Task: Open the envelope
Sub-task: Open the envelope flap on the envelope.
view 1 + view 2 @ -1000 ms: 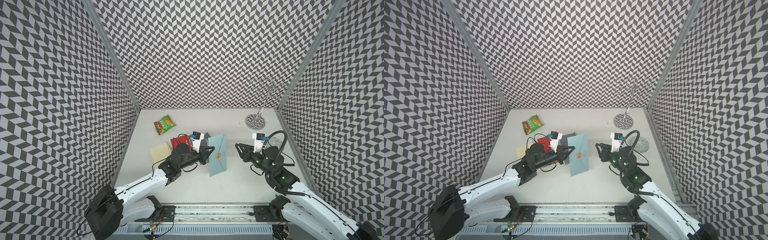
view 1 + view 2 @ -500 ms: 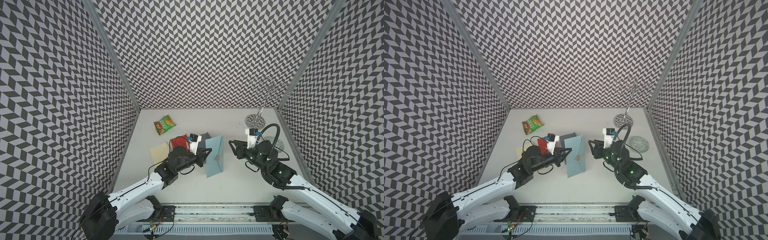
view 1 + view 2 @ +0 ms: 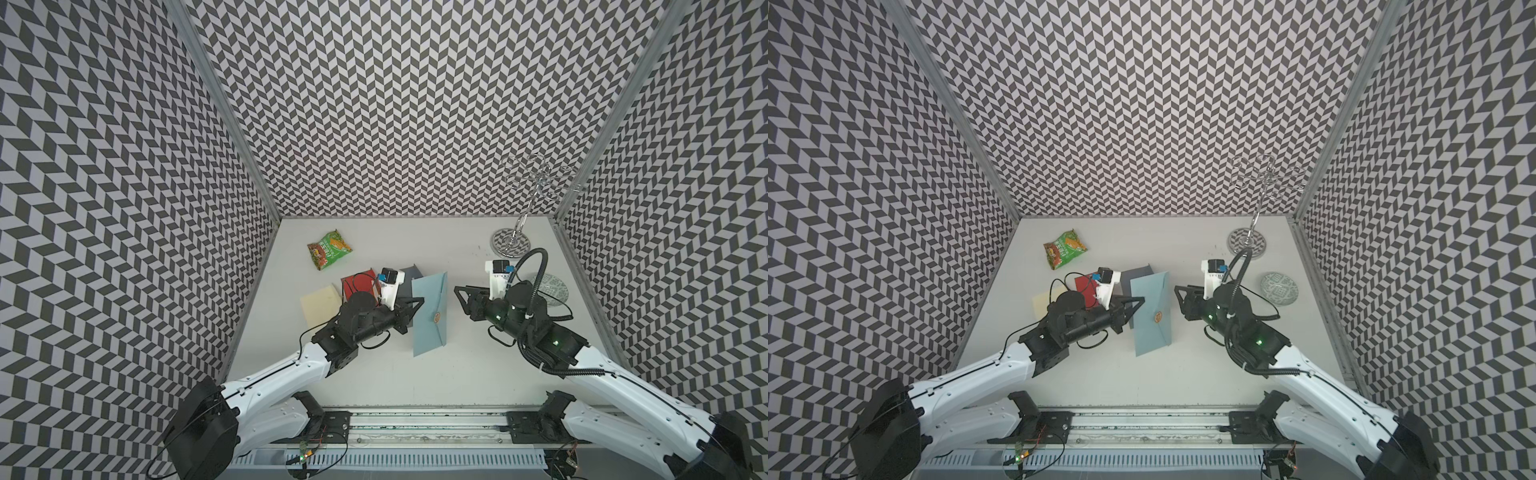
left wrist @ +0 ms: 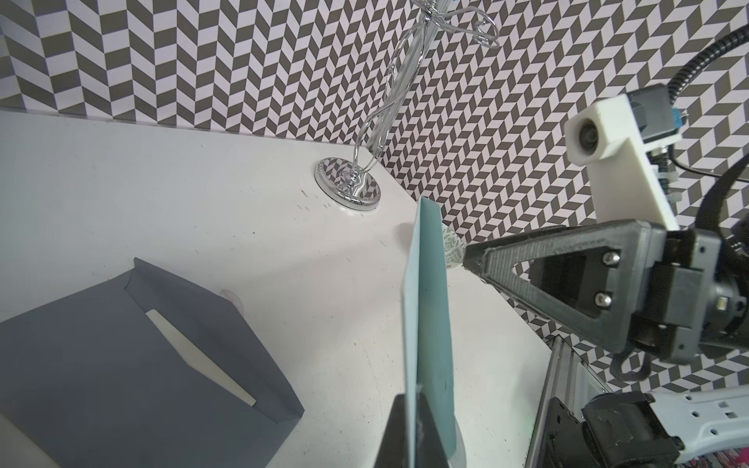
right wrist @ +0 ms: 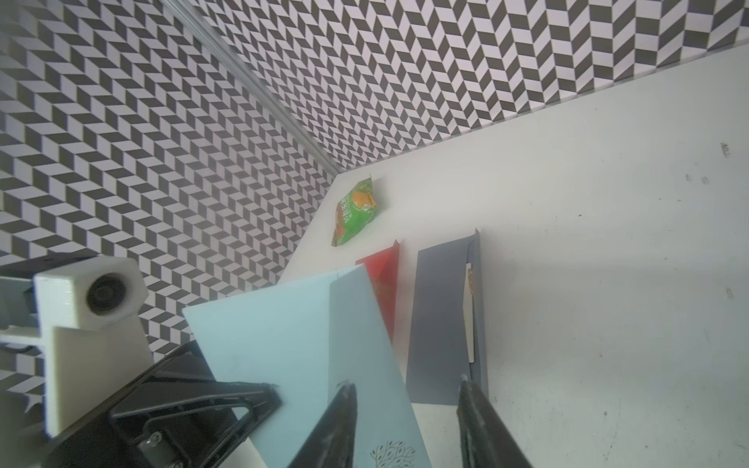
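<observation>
Right gripper (image 3: 460,298) has closed in on the light-blue envelope (image 3: 430,340), its jaws parted just beside the free long edge. Left gripper (image 3: 417,302) pinches the opposite edge, holding the sealed envelope upright over the white table (image 3: 457,374).

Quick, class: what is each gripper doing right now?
Left gripper: shut on the light blue paper envelope.
Right gripper: open, jaws apart, holding nothing.

Bare table (image 3: 415,382) is left in front; the middle is barred by the raised blue envelope (image 3: 430,316). Far right is blocked by a chrome stand (image 3: 512,243).
</observation>
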`<act>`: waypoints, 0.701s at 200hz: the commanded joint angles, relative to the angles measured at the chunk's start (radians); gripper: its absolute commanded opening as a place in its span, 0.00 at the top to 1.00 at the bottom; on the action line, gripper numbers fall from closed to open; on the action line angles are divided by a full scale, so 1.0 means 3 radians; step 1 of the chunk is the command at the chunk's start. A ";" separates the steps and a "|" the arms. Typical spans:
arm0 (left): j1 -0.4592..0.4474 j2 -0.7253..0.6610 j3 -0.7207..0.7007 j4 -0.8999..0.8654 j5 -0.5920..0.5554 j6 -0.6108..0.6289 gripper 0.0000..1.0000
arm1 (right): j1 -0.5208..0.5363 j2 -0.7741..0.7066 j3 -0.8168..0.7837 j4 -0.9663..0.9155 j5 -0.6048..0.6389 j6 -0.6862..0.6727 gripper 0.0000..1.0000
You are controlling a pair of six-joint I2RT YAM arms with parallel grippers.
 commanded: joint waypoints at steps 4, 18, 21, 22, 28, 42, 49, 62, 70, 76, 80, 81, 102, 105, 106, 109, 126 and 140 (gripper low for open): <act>-0.0015 0.0055 0.0002 0.0096 -0.0050 -0.0041 1.00 | 0.0013 -0.0043 0.0014 0.0031 -0.0038 0.0173 0.54; -0.0022 0.0117 0.0023 0.0108 -0.0042 -0.0048 1.00 | 0.0013 -0.0092 -0.0021 0.0081 -0.0195 0.0194 0.54; -0.0020 0.0130 0.0029 0.0117 -0.0031 -0.0046 1.00 | 0.0013 -0.0102 -0.0040 0.0093 -0.0235 0.0188 0.53; -0.0020 0.0136 0.0029 0.0118 -0.0030 -0.0048 1.00 | 0.0013 -0.0108 -0.0042 0.0098 -0.0249 0.0185 0.53; -0.0020 0.0173 0.0052 0.0125 -0.0022 -0.0054 1.00 | 0.0013 -0.0132 -0.0070 0.0133 -0.0325 0.0177 0.52; -0.0036 0.0252 0.0104 0.0165 0.0005 -0.0083 1.00 | 0.0013 -0.0159 -0.0134 0.0179 -0.0409 0.0166 0.51; -0.0054 0.0284 0.0120 0.0187 0.0012 -0.0098 1.00 | 0.0013 -0.0143 -0.0139 0.0157 -0.0397 0.0166 0.51; -0.0091 0.0355 0.0155 0.0198 0.0025 -0.0125 1.00 | 0.0013 -0.0099 -0.0094 0.0072 -0.0408 0.0140 0.50; -0.0114 0.0395 0.0192 0.0170 0.0051 -0.0121 1.00 | 0.0018 -0.0067 -0.0082 0.0071 -0.0445 0.0102 0.50; -0.0130 0.0427 0.0227 0.0143 0.0055 -0.0102 1.00 | 0.0018 -0.0036 -0.0081 0.0067 -0.0456 0.0095 0.49; -0.0147 0.0443 0.0245 0.0143 0.0052 -0.0089 1.00 | 0.0018 -0.0018 -0.0075 0.0055 -0.0454 0.0088 0.48; -0.0150 0.0448 0.0250 0.0141 0.0052 -0.0087 1.00 | 0.0021 -0.0010 -0.0073 0.0053 -0.0453 0.0086 0.48; -0.0181 0.0507 0.0322 0.0124 0.0021 -0.0080 1.00 | 0.0018 0.0135 -0.0011 0.0003 -0.0510 0.0034 0.48; -0.0182 0.0508 0.0325 0.0120 0.0018 -0.0080 1.00 | 0.0019 0.0160 0.0007 -0.0009 -0.0519 0.0022 0.48; -0.0183 0.0504 0.0328 0.0117 0.0019 -0.0080 1.00 | 0.0019 0.0169 0.0014 -0.0014 -0.0522 0.0020 0.47; -0.0185 0.0497 0.0330 0.0113 0.0012 -0.0076 1.00 | 0.0018 0.0190 0.0024 -0.0026 -0.0527 0.0014 0.47; -0.0189 0.0457 0.0323 0.0061 -0.0024 -0.0080 1.00 | 0.0018 0.0310 0.0056 -0.0125 -0.0383 0.0090 0.41; -0.0189 0.0408 0.0322 -0.0034 -0.0066 -0.0072 1.00 | 0.0019 0.0364 0.0034 -0.0225 -0.0205 0.0181 0.40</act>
